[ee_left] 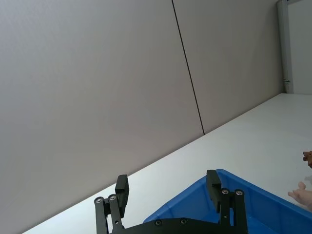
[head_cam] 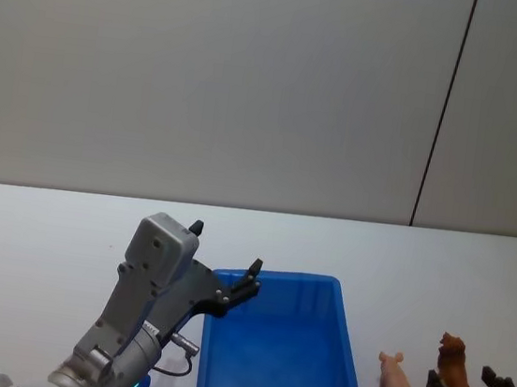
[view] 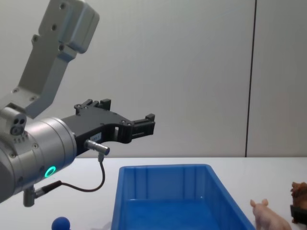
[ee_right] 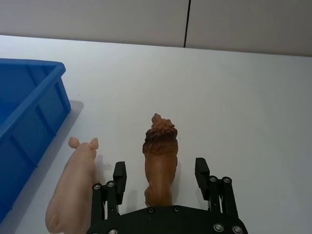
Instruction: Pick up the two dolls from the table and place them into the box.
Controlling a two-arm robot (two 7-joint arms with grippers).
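To the right of the box (head_cam: pixel 286 276), at the near edge of the white surface (head_cam: pixel 38 223), the right gripper (ee_right: pixel 160 166) is low down and open. It has one finger on each side of the back part of the lion (ee_right: pixel 159 139), and a small gap shows on both sides, so it is not holding it. The orange-brown lion stands upright with its head away from the robot. The pale pink pig (ee_right: pixel 73 180) stands just beside it, between the lion and the right wall of the box, and faces the same way. Both dolls are on the surface, outside the box.

Close to the near left corner of the box there is a small blue ball (view: pixel 61 223) on the surface.

The box is a large bright blue bin with a thick rim, and no toy can be seen inside it. The left gripper (ee_left: pixel 167 181) is raised in the air above the left part of the box. Its fingers are spread apart and there is nothing between them.

Behind the box the surface goes on to a plain grey wall (head_cam: pixel 254 80), which has one dark vertical seam (head_cam: pixel 443 112) on the right.
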